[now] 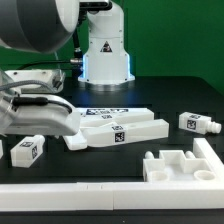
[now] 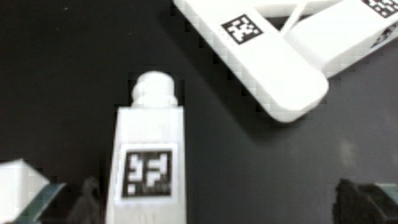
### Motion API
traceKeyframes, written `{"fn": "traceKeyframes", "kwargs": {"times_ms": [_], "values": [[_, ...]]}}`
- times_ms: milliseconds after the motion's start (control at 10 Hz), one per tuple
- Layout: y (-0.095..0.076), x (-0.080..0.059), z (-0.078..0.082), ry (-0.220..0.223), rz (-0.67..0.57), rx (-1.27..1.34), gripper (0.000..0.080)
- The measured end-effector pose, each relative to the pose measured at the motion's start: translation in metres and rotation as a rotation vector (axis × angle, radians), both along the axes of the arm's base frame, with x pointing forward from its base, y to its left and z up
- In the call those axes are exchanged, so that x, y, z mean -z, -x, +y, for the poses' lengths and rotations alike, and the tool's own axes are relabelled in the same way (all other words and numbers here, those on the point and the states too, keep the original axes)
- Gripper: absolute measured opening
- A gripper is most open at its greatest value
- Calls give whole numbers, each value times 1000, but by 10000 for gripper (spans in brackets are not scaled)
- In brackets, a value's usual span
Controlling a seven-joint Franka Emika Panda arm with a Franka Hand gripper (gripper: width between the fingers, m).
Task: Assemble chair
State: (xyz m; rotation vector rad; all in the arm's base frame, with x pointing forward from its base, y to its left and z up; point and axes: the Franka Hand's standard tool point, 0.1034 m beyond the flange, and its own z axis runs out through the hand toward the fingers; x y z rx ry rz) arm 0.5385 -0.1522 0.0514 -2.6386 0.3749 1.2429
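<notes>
Gripper (image 2: 214,205): jaws wide, empty, at left of exterior frame as I hovered. Leg bar (image 2: 151,150) lay below between fingertips, off-centre toward one; long axis crossed closing line. I judged sideways centring needed first.

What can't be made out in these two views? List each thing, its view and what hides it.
Exterior view: long bars, ends toward that view's left hidden behind the arm.
Exterior view: notched panel, its lower front hidden behind the white front rail.
Wrist view: pegged bar, its tagged end cut off by the picture's edge.
Wrist view: white piece in a corner, mostly out of frame; which part it is cannot be told.
</notes>
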Motion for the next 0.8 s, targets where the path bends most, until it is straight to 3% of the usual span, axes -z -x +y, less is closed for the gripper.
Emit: {"fn": "traceKeyframes", "kwargs": {"times_ms": [100, 500, 800], "values": [[6, 7, -6, -3, 41, 17, 649], [15, 31, -4, 7, 50, 22, 649], [15, 37, -4, 9, 46, 21, 649]]}}
